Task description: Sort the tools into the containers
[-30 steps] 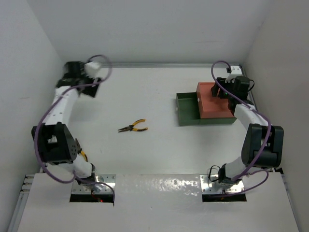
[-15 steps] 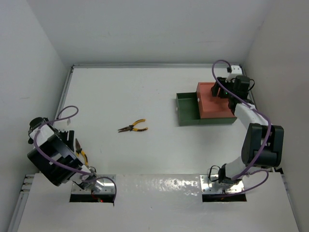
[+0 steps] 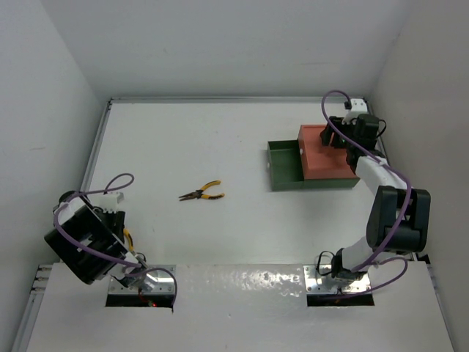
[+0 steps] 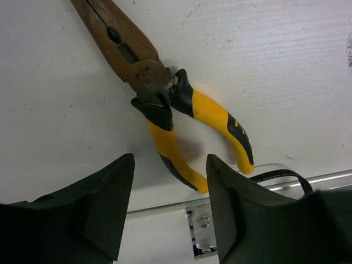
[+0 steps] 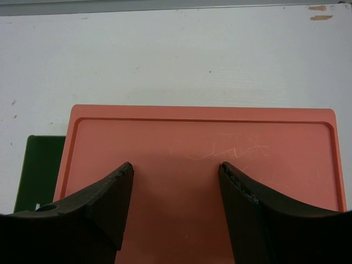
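Pliers with yellow-and-black handles and dark jaws [image 4: 181, 110] lie on the white table just ahead of my left gripper [image 4: 170, 206], which is open and empty, its fingers apart around one handle end. In the top view these pliers [image 3: 128, 237] peek out beside the folded left arm [image 3: 84, 235]. A second pair of pliers [image 3: 203, 193] lies mid-table. The orange-red tray [image 3: 326, 154] sits on the dark green tray [image 3: 284, 167]. My right gripper [image 5: 176, 176] is open and empty just above the orange-red tray [image 5: 203, 143]. No screwdrivers show.
The green tray's left part [image 5: 36, 170] sticks out from under the orange-red one. White walls close the table at the left, back and right. A metal mounting plate [image 4: 203, 225] and a black cable [image 4: 280, 176] lie by the left arm's base.
My left arm has swung from the far left back corner down to the near left and folded over the pliers by its base. The right arm has not moved.
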`<state>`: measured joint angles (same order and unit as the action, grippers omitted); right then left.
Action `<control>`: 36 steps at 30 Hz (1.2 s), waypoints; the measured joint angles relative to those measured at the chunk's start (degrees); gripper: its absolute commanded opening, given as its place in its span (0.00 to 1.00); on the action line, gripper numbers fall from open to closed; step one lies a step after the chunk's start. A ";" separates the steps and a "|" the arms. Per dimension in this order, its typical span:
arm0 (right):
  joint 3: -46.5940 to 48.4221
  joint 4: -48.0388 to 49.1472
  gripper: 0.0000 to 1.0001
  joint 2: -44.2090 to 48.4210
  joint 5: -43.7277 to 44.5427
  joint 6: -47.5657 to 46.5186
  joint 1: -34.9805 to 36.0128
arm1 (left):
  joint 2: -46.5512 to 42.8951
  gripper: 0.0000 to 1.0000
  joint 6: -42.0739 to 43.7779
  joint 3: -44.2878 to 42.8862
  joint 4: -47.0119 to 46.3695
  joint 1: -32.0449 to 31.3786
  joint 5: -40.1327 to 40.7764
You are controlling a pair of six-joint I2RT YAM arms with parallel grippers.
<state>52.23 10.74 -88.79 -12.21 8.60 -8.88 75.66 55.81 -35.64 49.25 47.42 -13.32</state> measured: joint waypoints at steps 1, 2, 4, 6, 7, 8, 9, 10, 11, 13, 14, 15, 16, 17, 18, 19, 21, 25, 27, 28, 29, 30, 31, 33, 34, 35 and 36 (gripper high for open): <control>0.04 0.17 0.64 -0.11 0.00 0.00 0.00 | 0.22 0.39 -0.11 0.57 -0.66 -0.02 0.37; 0.11 0.20 0.64 -0.17 0.00 0.00 0.00 | 0.70 0.36 -0.31 1.01 -1.57 0.00 0.92; 0.13 0.22 0.64 -0.20 0.00 0.00 0.00 | 1.70 0.26 -0.70 0.90 -2.86 -0.02 2.14; 0.13 0.22 0.64 -0.20 0.00 0.00 0.00 | 2.75 0.10 -0.96 0.39 -3.74 -0.02 3.17; 0.13 0.22 0.64 -0.20 0.00 0.00 0.00 | 3.26 0.00 -1.22 0.20 -4.26 -0.02 3.65; 0.13 0.24 0.64 -0.20 0.00 0.00 0.00 | 3.82 0.00 -1.36 -0.17 -4.02 0.00 3.78; 0.13 0.24 0.64 -0.20 0.00 0.00 0.00 | 4.17 0.00 -1.68 -0.44 -3.87 0.00 3.89; 0.13 0.24 0.64 -0.20 0.00 0.00 0.00 | 4.68 0.00 -1.90 -0.68 -3.72 -0.02 3.89; 0.13 0.24 0.64 -0.20 0.00 0.00 0.00 | 5.09 0.00 -2.16 -1.01 -3.52 -0.02 3.85; 0.13 0.24 0.64 -0.20 0.00 0.00 0.00 | 6.27 0.00 -2.75 -2.21 -2.64 0.00 3.56; 0.13 0.24 0.64 -0.20 0.00 0.00 0.00 | 6.97 0.00 -3.19 -2.93 -2.12 0.00 3.08; 0.13 0.24 0.64 -0.20 0.00 0.00 0.00 | 7.78 0.00 -3.63 -3.85 -1.81 0.26 1.77; 0.13 0.24 0.64 -0.20 0.00 0.00 0.00 | 8.50 0.00 -3.87 -4.70 -1.73 0.31 -0.31; 0.13 0.24 0.64 -0.20 0.00 0.00 0.00 | 9.03 0.00 -4.11 -5.60 -1.73 0.31 -2.64; 0.13 0.24 0.64 -0.20 0.00 0.00 0.00 | 9.57 0.00 -4.37 -6.78 -2.03 0.31 -5.77; 0.13 0.24 0.64 -0.20 0.02 0.00 0.00 | 9.79 0.00 -4.59 -8.00 -1.92 0.22 -8.20; 0.13 0.24 0.64 -0.20 0.02 0.00 0.00 | 9.84 0.00 -5.44 -11.47 -1.25 -0.31 -13.55; 0.13 0.24 0.64 -0.22 0.09 0.00 0.00 | 9.14 0.00 -10.36 -19.89 -2.97 -4.15 -19.98; 0.20 0.24 0.63 -0.26 0.13 0.00 0.00 | 8.37 0.00 -14.47 -23.65 -5.16 -9.44 -20.72; 0.24 0.24 0.63 -0.33 0.17 0.00 0.00 | 8.02 0.00 -16.35 -25.31 -6.47 -12.63 -20.48; 0.31 0.26 0.63 -0.39 0.22 0.00 0.00 | 7.91 0.00 -18.69 -27.19 -7.91 -16.65 -20.24; 0.35 0.26 0.63 -0.44 0.22 0.00 0.00 | 7.89 0.00 -20.90 -28.81 -9.66 -20.96 -19.96; 0.37 0.28 0.63 -0.48 0.26 0.00 0.00 | 7.89 0.00 -23.50 -30.60 -11.50 -25.86 -18.69; 0.37 0.33 0.63 -0.50 0.33 0.02 0.00 | 8.48 0.00 -27.98 -34.51 -14.43 -36.35 -15.69; 0.37 0.31 0.63 -0.50 0.42 0.02 0.00 | 9.38 0.00 -29.68 -37.31 -15.04 -41.42 -13.90; 0.37 0.33 0.63 -0.50 0.46 0.02 0.00 | 11.04 0.00 -31.01 -40.26 -15.39 -45.97 -12.72; 0.37 0.33 0.63 -0.50 0.48 0.04 0.00 | 13.46 0.00 -32.33 -44.44 -15.50 -50.86 -11.13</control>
<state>52.60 11.07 -89.30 -11.73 8.64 -8.88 89.12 23.49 -80.07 33.76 -3.44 -24.45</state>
